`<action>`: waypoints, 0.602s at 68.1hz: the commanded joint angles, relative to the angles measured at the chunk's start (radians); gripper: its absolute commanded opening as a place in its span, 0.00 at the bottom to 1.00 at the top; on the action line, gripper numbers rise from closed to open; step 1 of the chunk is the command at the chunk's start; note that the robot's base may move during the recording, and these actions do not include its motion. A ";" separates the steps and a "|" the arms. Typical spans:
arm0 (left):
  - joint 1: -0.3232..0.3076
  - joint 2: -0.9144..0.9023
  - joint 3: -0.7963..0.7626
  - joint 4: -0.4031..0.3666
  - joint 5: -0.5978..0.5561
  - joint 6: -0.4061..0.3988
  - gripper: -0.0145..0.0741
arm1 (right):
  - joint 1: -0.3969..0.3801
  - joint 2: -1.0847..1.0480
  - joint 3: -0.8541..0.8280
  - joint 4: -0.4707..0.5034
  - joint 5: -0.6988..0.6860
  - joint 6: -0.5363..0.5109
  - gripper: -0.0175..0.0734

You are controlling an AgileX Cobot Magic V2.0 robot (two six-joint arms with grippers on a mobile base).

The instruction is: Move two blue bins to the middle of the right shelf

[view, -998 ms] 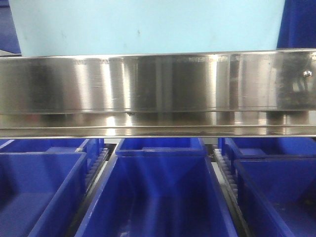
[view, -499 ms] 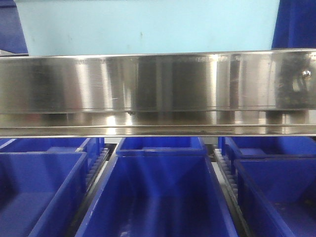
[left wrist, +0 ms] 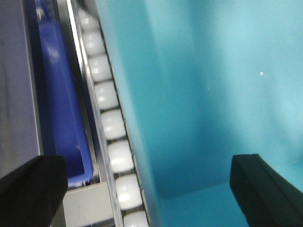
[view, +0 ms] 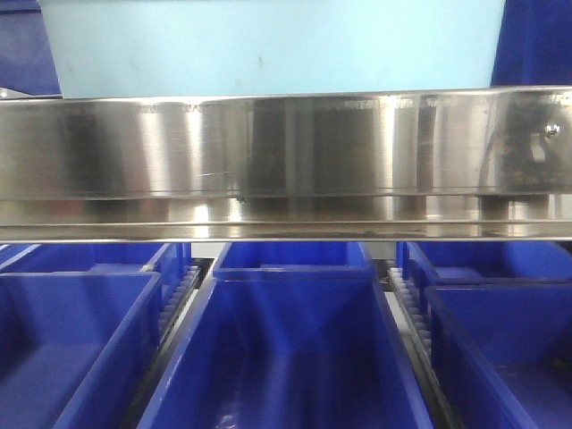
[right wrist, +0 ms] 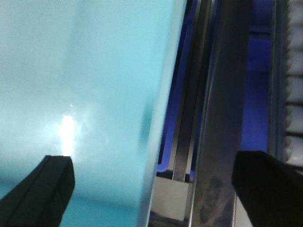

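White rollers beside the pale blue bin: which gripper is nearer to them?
Left. The left gripper straddles the rollers; the right gripper straddles the pale bin wall, rollers beyond its finger.

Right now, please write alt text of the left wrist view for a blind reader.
A pale blue bin fills most of the picture, lying beside a row of white rollers. Left of the rollers is a dark blue bin, and the two black fingertips of the open left pincer show at the bottom corners.

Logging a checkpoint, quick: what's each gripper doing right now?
Left gripper: open, jaws wide either side of the pale blue bin wall, gripping nothing.
Right gripper: open, jaws wide, likewise gripping nothing.
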 commanded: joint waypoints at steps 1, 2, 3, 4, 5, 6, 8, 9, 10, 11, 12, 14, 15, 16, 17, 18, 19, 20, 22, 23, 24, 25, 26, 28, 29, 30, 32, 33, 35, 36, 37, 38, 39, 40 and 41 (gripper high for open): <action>0.005 -0.017 0.032 -0.017 -0.017 0.001 0.85 | 0.003 -0.010 0.036 -0.001 -0.044 0.012 0.81; 0.005 -0.017 0.038 -0.017 -0.024 0.001 0.85 | 0.003 -0.010 0.046 -0.001 -0.051 0.012 0.81; 0.005 -0.016 0.048 -0.019 -0.028 0.001 0.85 | 0.003 -0.010 0.054 -0.001 -0.056 0.012 0.81; 0.005 -0.016 0.055 -0.019 -0.032 0.001 0.85 | 0.003 -0.010 0.060 -0.001 -0.062 0.012 0.81; 0.005 -0.016 0.066 -0.019 -0.040 0.001 0.85 | 0.003 -0.010 0.071 -0.001 -0.069 0.013 0.81; 0.005 -0.016 0.074 -0.019 -0.050 0.001 0.85 | 0.003 -0.010 0.077 -0.001 -0.074 0.015 0.81; 0.005 -0.016 0.089 -0.021 -0.060 0.001 0.85 | 0.003 -0.010 0.091 -0.001 -0.085 0.019 0.81; 0.005 -0.016 0.096 -0.021 -0.066 0.001 0.85 | 0.003 -0.010 0.097 -0.001 -0.091 0.019 0.81; 0.005 -0.016 0.103 -0.021 -0.073 0.001 0.85 | 0.003 -0.010 0.104 -0.001 -0.101 0.019 0.81; 0.005 -0.016 0.109 -0.021 -0.081 0.001 0.85 | 0.003 -0.010 0.114 -0.001 -0.107 0.019 0.81; 0.005 -0.016 0.116 -0.021 -0.084 0.001 0.85 | 0.003 -0.010 0.116 -0.001 -0.110 0.019 0.81; 0.005 -0.016 0.128 -0.022 -0.095 0.001 0.85 | 0.003 -0.010 0.127 -0.001 -0.121 0.019 0.81; 0.005 -0.016 0.132 -0.022 -0.099 0.001 0.85 | 0.003 -0.010 0.132 -0.001 -0.130 0.019 0.80; 0.005 -0.016 0.137 -0.022 -0.102 0.001 0.85 | 0.003 -0.010 0.138 0.001 -0.133 0.019 0.80; 0.005 -0.016 0.140 -0.025 -0.105 0.001 0.85 | 0.003 -0.010 0.142 0.001 -0.138 0.019 0.79; 0.005 -0.016 0.144 -0.027 -0.108 0.001 0.85 | 0.003 -0.010 0.147 0.001 -0.140 0.019 0.79; 0.005 -0.014 0.146 -0.030 -0.111 0.001 0.85 | 0.003 -0.010 0.151 0.001 -0.143 0.019 0.78; 0.005 -0.014 0.149 -0.031 -0.116 0.001 0.85 | 0.003 -0.010 0.155 0.001 -0.147 0.019 0.76; 0.005 -0.014 0.151 -0.038 -0.123 0.001 0.83 | 0.003 -0.010 0.161 0.001 -0.151 0.021 0.72; 0.005 -0.014 0.151 -0.037 -0.124 0.001 0.82 | 0.003 -0.010 0.166 0.001 -0.151 0.021 0.69; 0.005 -0.014 0.151 -0.040 -0.127 0.001 0.80 | 0.003 -0.010 0.169 0.001 -0.154 0.023 0.66; 0.005 -0.014 0.151 -0.040 -0.127 0.001 0.79 | 0.003 -0.010 0.168 0.001 -0.154 0.023 0.65; 0.005 -0.014 0.151 -0.040 -0.129 0.001 0.78 | 0.003 -0.010 0.171 0.001 -0.154 0.029 0.62; 0.005 -0.014 0.151 -0.042 -0.137 0.001 0.72 | 0.003 -0.010 0.171 0.001 -0.154 0.035 0.53; 0.004 -0.014 0.151 -0.042 -0.140 0.001 0.69 | 0.003 -0.010 0.171 0.001 -0.152 0.037 0.50; 0.004 -0.014 0.151 -0.043 -0.142 0.001 0.66 | 0.003 -0.010 0.171 0.001 -0.152 0.037 0.48; 0.004 -0.014 0.151 -0.049 -0.142 0.001 0.61 | 0.003 -0.010 0.171 0.001 -0.152 0.037 0.40; 0.004 -0.014 0.151 -0.049 -0.142 0.001 0.55 | 0.003 -0.010 0.171 0.004 -0.152 0.037 0.34; 0.004 -0.014 0.151 -0.056 -0.142 0.001 0.49 | 0.003 -0.010 0.171 0.009 -0.152 0.037 0.28; 0.004 -0.014 0.151 -0.056 -0.142 0.001 0.45 | 0.003 -0.010 0.171 0.012 -0.152 0.037 0.23; 0.004 -0.014 0.151 -0.059 -0.142 0.001 0.41 | 0.003 -0.010 0.171 0.014 -0.152 0.037 0.19; 0.004 -0.014 0.151 -0.059 -0.142 0.001 0.35 | 0.003 -0.010 0.171 0.014 -0.152 0.037 0.15; 0.004 -0.014 0.151 -0.059 -0.142 0.001 0.33 | 0.003 -0.010 0.171 0.016 -0.152 0.037 0.11; 0.004 -0.014 0.151 -0.059 -0.142 0.001 0.28 | 0.003 -0.010 0.171 0.022 -0.152 0.037 0.07; 0.004 -0.014 0.151 -0.061 -0.142 0.001 0.24 | 0.003 -0.010 0.171 0.027 -0.152 0.037 0.03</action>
